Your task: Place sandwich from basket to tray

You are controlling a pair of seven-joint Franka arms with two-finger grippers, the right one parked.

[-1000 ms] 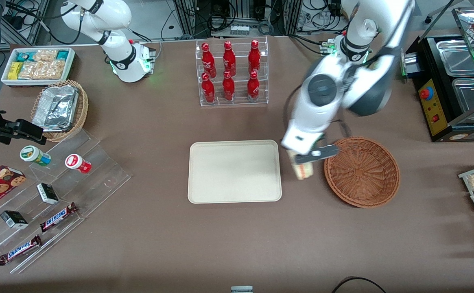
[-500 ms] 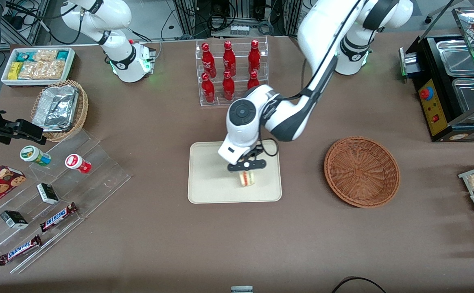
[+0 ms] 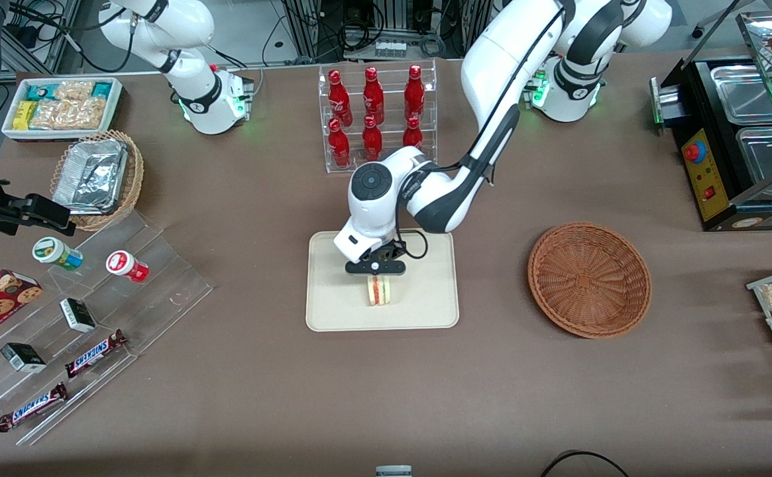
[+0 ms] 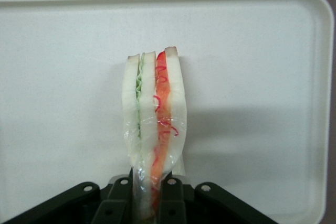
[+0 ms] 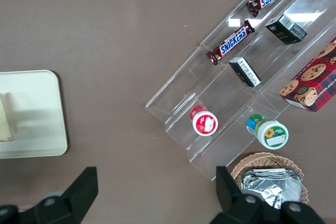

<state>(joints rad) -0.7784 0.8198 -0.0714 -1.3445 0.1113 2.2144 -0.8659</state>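
Note:
My gripper [image 3: 376, 269] hangs over the middle of the cream tray [image 3: 332, 311], shut on the sandwich [image 3: 380, 291]. The wedge stands upright with its lower edge at or just above the tray floor. In the left wrist view the plastic-wrapped sandwich [image 4: 155, 124] shows green and red filling between pale bread, pinched at one end between the black fingers [image 4: 170, 203], with the tray [image 4: 262, 51] all around it. The dark reddish-brown basket [image 3: 589, 279] sits empty toward the working arm's end of the table.
A clear rack of red bottles [image 3: 376, 119] stands farther from the front camera than the tray. Clear stepped shelves [image 3: 94, 305] with candy bars, cups and boxes lie toward the parked arm's end, along with a tan basket holding foil [image 3: 97, 175] and a white snack tub [image 3: 61, 106].
The gripper has carried the sandwich from beside the basket to over the tray, then a little further toward the parked arm's end and lower. The basket is left empty.

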